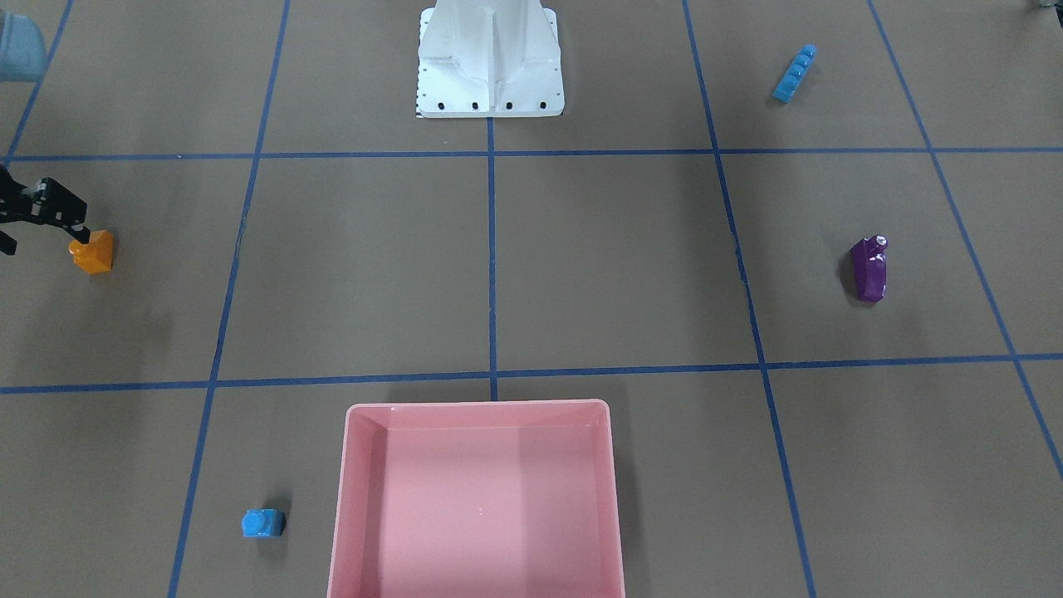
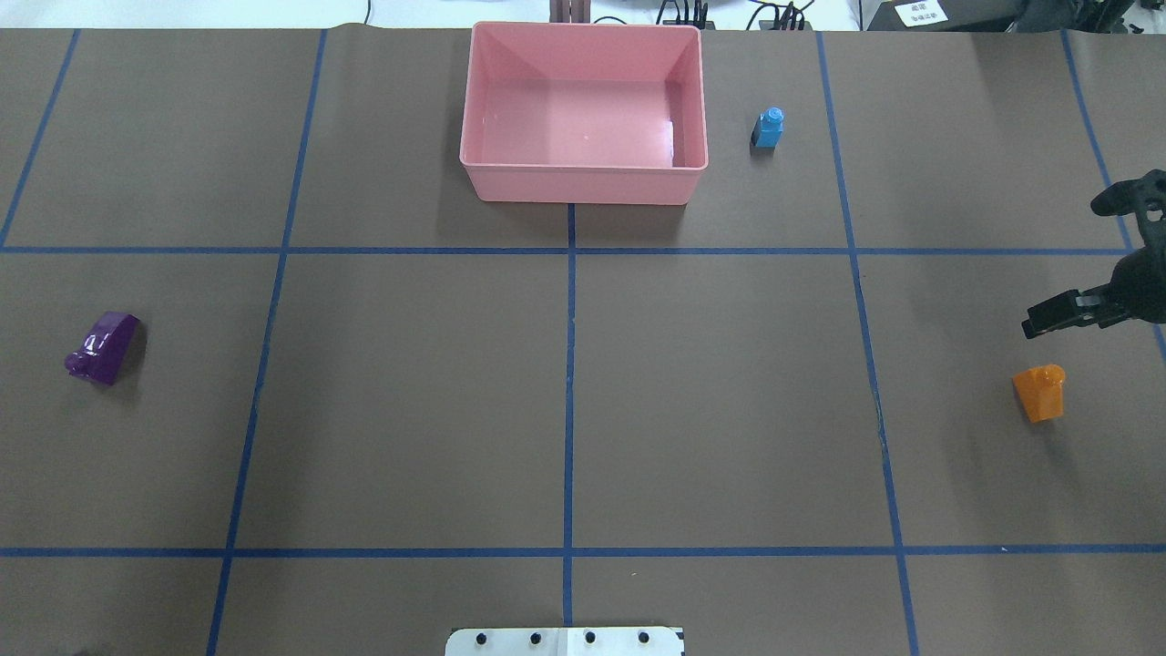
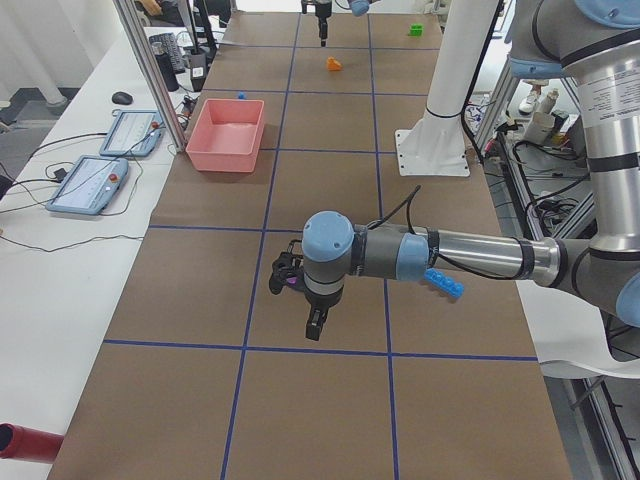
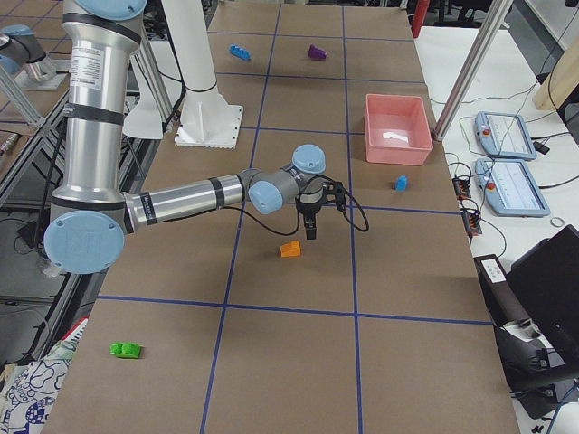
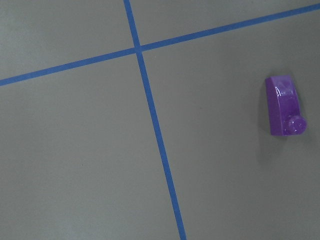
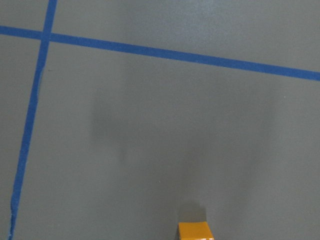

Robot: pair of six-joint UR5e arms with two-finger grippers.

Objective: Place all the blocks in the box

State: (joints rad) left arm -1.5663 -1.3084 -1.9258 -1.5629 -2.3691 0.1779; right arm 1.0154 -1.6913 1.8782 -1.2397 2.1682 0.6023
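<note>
The pink box (image 2: 583, 178) stands with nothing in it at the table's far middle. A small light-blue block (image 2: 770, 127) sits just right of it. My right gripper (image 1: 43, 239) hangs open beside and above the orange block (image 1: 93, 251), not touching it; only that block's top edge (image 6: 195, 231) shows in the right wrist view. The purple sloped block (image 5: 285, 106) lies on its side at the left. My left gripper (image 3: 315, 325) hovers near it; it is open. The long light-blue block (image 1: 795, 74) and green block (image 4: 125, 349) lie apart.
The white robot base (image 1: 490, 62) stands at the table's near middle. Blue tape lines (image 2: 569, 364) divide the brown table into squares. Beyond the box's side, tablets (image 4: 511, 185) and cables lie on a white bench.
</note>
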